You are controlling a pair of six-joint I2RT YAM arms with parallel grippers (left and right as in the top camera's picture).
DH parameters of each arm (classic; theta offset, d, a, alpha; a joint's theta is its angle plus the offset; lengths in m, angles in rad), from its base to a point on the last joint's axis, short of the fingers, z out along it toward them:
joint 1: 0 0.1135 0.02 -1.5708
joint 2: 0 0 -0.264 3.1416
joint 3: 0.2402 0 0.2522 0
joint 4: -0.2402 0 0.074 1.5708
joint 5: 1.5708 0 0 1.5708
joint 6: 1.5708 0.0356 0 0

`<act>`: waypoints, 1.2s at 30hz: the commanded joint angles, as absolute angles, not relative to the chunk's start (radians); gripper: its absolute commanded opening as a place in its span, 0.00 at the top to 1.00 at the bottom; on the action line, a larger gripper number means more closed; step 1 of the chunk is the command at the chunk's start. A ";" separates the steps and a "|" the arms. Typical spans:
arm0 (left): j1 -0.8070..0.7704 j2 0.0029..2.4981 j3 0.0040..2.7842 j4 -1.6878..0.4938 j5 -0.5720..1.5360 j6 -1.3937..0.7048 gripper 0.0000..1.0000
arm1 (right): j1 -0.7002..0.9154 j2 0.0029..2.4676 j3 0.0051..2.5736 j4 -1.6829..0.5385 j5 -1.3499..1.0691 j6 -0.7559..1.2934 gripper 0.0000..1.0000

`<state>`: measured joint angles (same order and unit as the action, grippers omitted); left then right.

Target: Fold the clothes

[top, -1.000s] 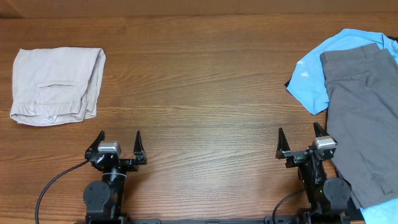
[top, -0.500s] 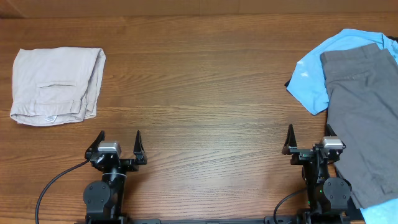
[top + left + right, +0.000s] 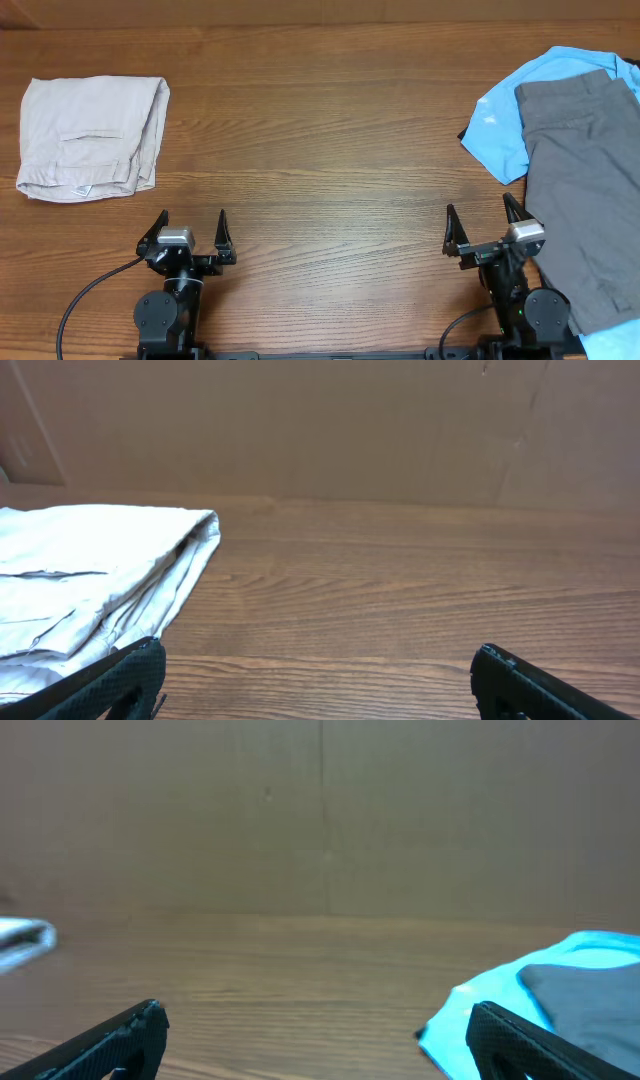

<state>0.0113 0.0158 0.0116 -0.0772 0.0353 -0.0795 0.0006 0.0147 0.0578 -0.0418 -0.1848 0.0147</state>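
Two grippers are seen well above the wooden table (image 3: 330, 130), both with jaws spread wide and nothing held between them. The left gripper (image 3: 191, 216) is released; only bare wood is seen between its fingers. The right gripper (image 3: 479, 206) is likewise released and grasps nothing.

The dark grey shorts (image 3: 580, 190) are laid flat just beside the right gripper, on its right side, and are stretched from level with the wrist to well ahead of the fingertips. The waistband is placed at the far end, ahead of the gripper. Whether the gripper's right finger touches the shorts' near edge cannot be told from overhead. The shorts are spread on top of a light blue T-shirt (image 3: 505, 120), which sticks out ahead of the right gripper and slightly to its right. In the right wrist view, blue and grey cloth are seen past the right finger.

Pale beige shorts (image 3: 90, 135) are folded ahead of the left gripper and to its left, well apart from it. In the left wrist view they are seen beyond the left finger. A plain brown backdrop (image 3: 350, 430) is seen far ahead of both grippers.
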 commanded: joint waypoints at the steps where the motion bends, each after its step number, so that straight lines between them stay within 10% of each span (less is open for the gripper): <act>1: 0.020 0.005 0.005 -0.075 0.025 -0.097 0.00 | -0.002 0.003 0.216 -0.070 -0.212 0.136 0.00; 18: 0.020 0.005 0.005 -0.075 0.025 -0.097 0.00 | -0.002 0.472 1.166 -0.696 -0.103 0.123 0.00; 36: 0.020 0.005 0.005 -0.075 0.025 -0.097 0.00 | -0.002 1.488 1.818 -1.106 0.209 0.045 0.00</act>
